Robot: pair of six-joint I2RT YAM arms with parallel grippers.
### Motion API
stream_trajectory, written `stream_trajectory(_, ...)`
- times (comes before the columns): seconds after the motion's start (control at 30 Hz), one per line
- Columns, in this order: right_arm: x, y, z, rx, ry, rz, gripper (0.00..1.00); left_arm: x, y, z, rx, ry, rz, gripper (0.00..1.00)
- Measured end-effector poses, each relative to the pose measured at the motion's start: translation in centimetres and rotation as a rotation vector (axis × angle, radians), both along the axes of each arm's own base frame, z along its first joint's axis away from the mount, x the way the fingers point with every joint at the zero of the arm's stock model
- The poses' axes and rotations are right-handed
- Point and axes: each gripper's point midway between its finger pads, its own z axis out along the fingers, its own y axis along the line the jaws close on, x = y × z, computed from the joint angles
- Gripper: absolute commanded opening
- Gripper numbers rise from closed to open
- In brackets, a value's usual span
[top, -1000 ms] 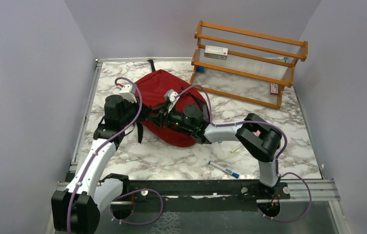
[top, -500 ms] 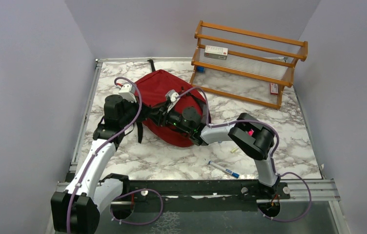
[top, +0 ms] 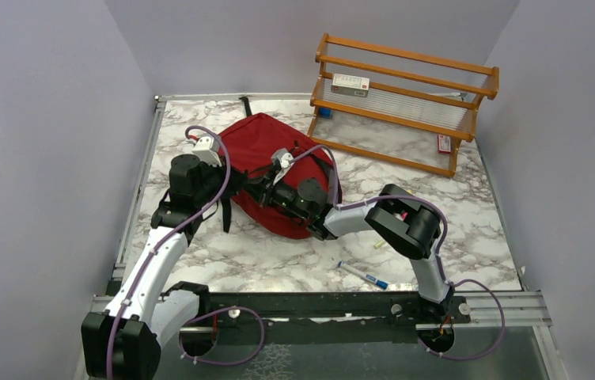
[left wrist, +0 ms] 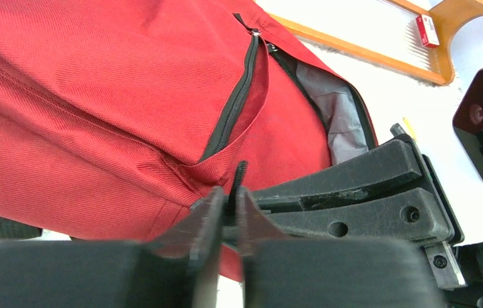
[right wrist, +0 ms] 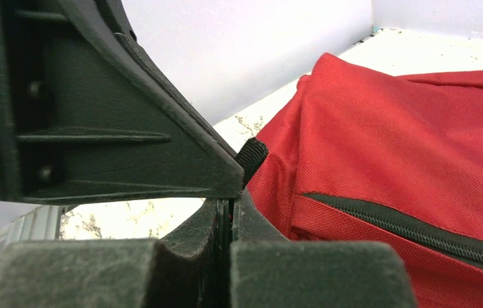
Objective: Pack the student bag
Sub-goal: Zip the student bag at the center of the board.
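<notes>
Student bag (top: 263,142) lies flat, long axis near-to-far; at its near-left edge, left gripper (left wrist: 228,196) and right gripper (right wrist: 229,205) meet, both closed, the left pinching a black tab (left wrist: 239,172), the right apparently likewise.

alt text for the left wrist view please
The left gripper, shut, pinches a small black fabric tab on the large dark-red fabric backpack that fills the view. The right gripper, also shut, meets it there. The bag's black zipper gapes, showing grey lining.
</notes>
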Motion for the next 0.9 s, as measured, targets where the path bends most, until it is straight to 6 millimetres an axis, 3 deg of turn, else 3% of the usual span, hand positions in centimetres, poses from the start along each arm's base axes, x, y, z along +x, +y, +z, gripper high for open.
stream_trajectory(0.1, 0.2, -0.4, -0.4, -0.003, 0.006, -0.018, 0.01, 0.0, 0.1, 0.0, 0.001, 0.003, 0.011, 0.48)
stream_trajectory(0.2, 0.3, -0.7, -0.9, -0.009, 0.011, -0.026, 0.01, 0.1, 0.4, -0.1, -0.002, 0.01, 0.031, 0.6)
stream_trajectory(0.53, 1.9, -1.9, -3.1, -0.043, 0.111, -0.148, 0.01, 0.9, 3.4, -1.7, -0.006, 0.084, 0.268, 0.64)
stream_trajectory(0.9, 2.4, -2.3, -6.0, -0.085, 0.244, -0.195, 0.04, -0.1, 4.0, -11.6, -0.046, 0.345, 0.394, 0.64)
